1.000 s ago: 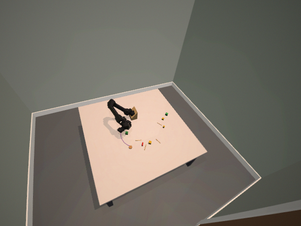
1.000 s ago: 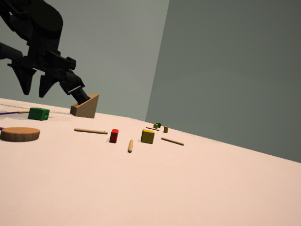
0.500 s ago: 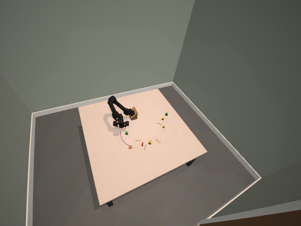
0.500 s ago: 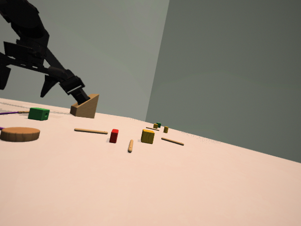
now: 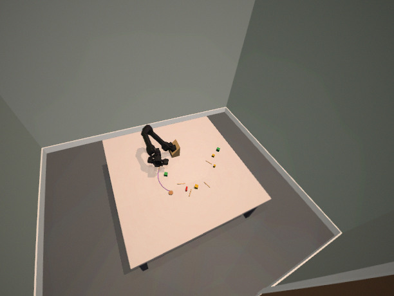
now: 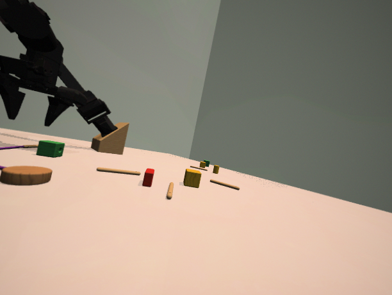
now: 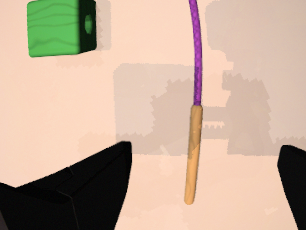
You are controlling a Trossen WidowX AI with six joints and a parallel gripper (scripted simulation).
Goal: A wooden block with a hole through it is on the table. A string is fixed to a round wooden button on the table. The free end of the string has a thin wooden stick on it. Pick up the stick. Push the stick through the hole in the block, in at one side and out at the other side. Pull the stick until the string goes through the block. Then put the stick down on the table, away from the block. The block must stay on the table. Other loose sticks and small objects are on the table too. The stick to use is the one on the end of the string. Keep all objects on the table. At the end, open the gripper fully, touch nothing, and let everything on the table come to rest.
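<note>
The green block (image 5: 165,174) (image 6: 50,149) (image 7: 54,30) stands on the table, with a round hole showing in one side face. The round wooden button (image 5: 170,192) (image 6: 26,175) lies on the table. From it the purple string (image 6: 13,147) (image 7: 198,75) curves to the thin wooden stick (image 6: 31,146) (image 7: 193,160), which lies on the table near the block. My gripper (image 6: 29,122) (image 7: 208,154) is open and empty above the table. In the wrist view the stick lies between the two fingertips in the picture, below them, and the block is at the upper left.
Loose sticks (image 5: 181,183) (image 6: 118,171) (image 6: 170,190) (image 6: 224,185) lie around a red block (image 5: 186,188) (image 6: 148,177) and a yellow block (image 5: 196,186) (image 6: 192,178). Another stick and small yellow and green pieces are farther back. A tan wedge (image 5: 176,152) (image 6: 112,141) stands at the arm's base.
</note>
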